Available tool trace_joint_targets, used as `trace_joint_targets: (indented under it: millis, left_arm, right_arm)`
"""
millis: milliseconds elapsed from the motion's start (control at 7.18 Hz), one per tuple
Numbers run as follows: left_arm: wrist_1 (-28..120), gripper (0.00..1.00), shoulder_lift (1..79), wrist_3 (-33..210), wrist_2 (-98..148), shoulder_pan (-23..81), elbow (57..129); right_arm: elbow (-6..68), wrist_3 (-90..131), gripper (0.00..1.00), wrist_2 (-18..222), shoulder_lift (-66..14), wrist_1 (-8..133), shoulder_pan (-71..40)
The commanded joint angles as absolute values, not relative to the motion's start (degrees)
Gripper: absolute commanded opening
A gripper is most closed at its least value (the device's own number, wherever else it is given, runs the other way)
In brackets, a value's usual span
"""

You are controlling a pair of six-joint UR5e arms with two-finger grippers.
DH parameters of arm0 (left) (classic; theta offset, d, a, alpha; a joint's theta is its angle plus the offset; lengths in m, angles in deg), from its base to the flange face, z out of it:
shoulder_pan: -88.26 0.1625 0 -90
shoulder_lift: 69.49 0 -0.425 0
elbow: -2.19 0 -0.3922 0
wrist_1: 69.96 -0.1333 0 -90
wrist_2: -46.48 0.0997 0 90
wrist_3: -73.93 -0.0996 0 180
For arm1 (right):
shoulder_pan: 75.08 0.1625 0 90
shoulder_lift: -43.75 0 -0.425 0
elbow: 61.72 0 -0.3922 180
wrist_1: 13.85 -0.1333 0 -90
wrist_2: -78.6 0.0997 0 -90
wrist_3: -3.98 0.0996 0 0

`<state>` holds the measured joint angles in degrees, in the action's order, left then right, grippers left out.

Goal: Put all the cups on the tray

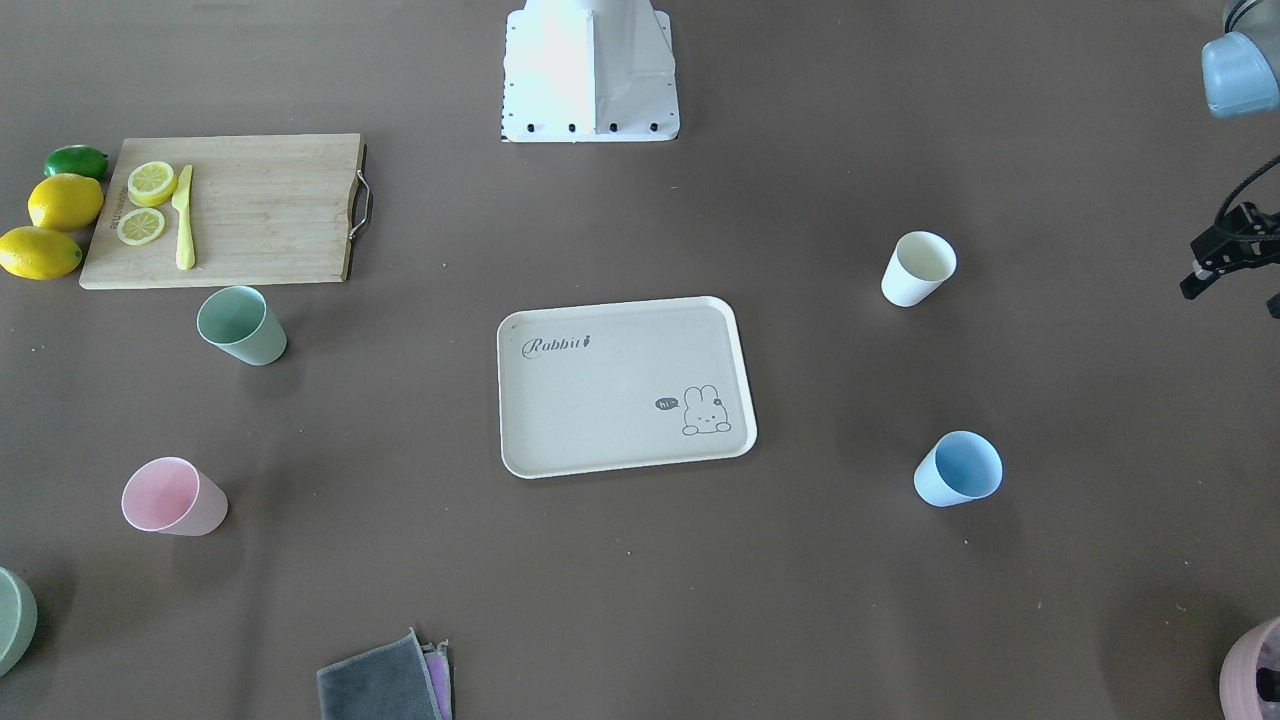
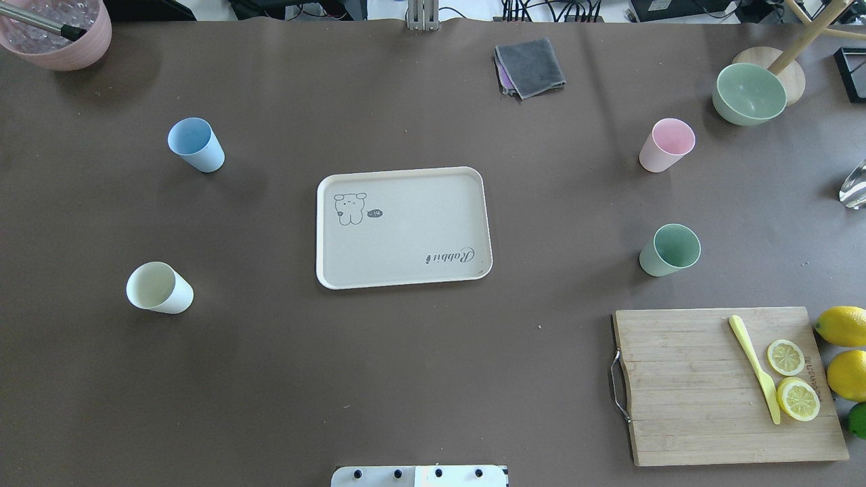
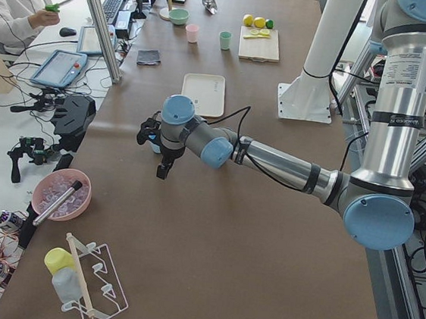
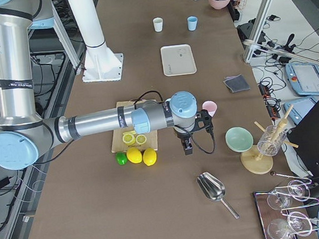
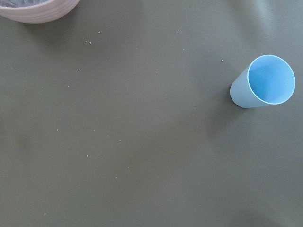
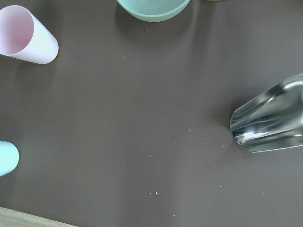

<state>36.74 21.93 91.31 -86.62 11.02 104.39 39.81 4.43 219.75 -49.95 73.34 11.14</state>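
Note:
The cream rabbit tray [image 2: 406,230] lies empty at the table's middle, also in the front view [image 1: 620,400]. All cups stand on the table around it. The light blue cup [image 2: 196,144] and the cream white cup [image 2: 159,287] are on the left side. The pale pink cup [image 2: 666,145] and the mint green cup [image 2: 670,250] are on the right side. My left gripper [image 3: 164,171] hovers above the table near the blue cup [image 5: 262,81]. My right gripper [image 4: 187,146] hovers near the pink cup [image 6: 26,34]. Both are open.
A wooden cutting board [image 2: 690,385] with lemon slices and a yellow knife lies near right, with lemons [image 2: 842,326] beside it. A green bowl [image 2: 749,93], a grey cloth [image 2: 531,65], a pink bowl [image 2: 57,30] and a metal scoop [image 6: 270,123] are at the far side.

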Motion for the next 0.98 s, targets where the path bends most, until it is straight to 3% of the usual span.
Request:
trace_joint_targets:
  millis: [0, 279, 836]
  left_arm:
    - [36.7, 0.98, 20.5, 91.2, -81.7, 10.9, 106.1]
    - [37.9, 0.98, 17.3, 91.6, -82.6, 11.1, 109.5]
    - [38.0, 0.97, 17.6, 91.2, -82.6, 11.4, 109.3]
  right_arm:
    - [39.9, 4.4, 1.00, 219.8, -50.0, 73.3, 11.1]
    - [40.3, 4.4, 1.00, 219.8, -50.5, 73.3, 11.1]
    - [41.0, 4.4, 1.00, 219.8, -50.8, 73.2, 11.1]
